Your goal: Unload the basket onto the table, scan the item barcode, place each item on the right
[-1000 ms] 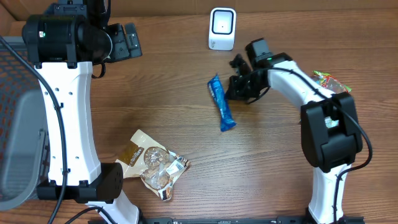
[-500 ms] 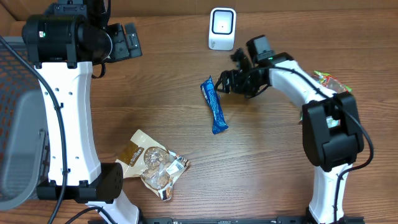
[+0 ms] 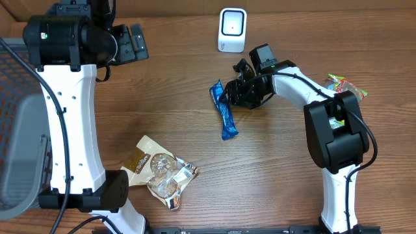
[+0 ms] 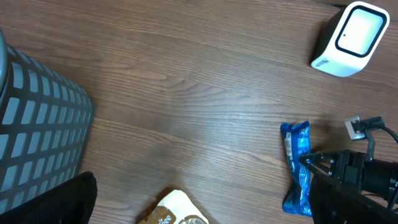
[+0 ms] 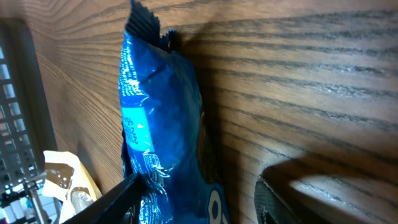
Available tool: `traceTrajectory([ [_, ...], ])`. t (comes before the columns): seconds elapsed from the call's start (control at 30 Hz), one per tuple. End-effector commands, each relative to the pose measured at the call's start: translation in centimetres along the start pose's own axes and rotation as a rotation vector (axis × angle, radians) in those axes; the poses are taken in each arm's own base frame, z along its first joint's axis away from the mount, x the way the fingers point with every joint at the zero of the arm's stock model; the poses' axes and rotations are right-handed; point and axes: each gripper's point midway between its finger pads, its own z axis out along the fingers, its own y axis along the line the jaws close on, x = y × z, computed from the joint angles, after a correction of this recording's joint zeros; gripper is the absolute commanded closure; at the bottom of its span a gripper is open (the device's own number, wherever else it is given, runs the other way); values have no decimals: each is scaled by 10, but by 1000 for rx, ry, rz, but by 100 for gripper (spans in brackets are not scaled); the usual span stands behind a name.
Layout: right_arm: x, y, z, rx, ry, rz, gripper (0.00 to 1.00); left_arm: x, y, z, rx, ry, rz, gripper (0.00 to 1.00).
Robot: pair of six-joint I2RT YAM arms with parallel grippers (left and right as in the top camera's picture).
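Right tool (image 3: 229,96), jaws apart astride the blue packet's (image 3: 225,118) far end: an off-centre closure may push the wrapper along the bench (image 3: 162,97), away from the scanner (image 3: 232,29).

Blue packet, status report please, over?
Left jaws open, far off. Right jaws open around blue packet, flat on table. Nothing between it and scanner.

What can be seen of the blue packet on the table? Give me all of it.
The blue packet is a long, narrow wrapper of glossy, crinkled plastic film, with a zigzag crimped end, a lighter blue panel and white print too small to read. It lies flat on the wooden table, apart from the white scanner. The right claw is at its upper part, fingers apart with the packet between them. Whether they touch it cannot be told. No barcode shows.
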Motion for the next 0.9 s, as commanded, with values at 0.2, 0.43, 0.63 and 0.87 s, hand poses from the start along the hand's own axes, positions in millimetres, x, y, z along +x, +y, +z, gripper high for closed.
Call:
traceTrajectory([
  [0.2,12,-1,20,8,45,44,83,-1,-4,0,0,-5,-2,0],
  [0.43,5,4,9,11,16,57,96,-1,-4,0,0,-5,-2,0],
  [0.63,-28,-8,-47,342,-160,-22,96,-1,-4,0,0,-5,-2,0],
  [0.87,-80,4,-120,792,-420,-239,96,-1,-4,0,0,-5,-2,0],
])
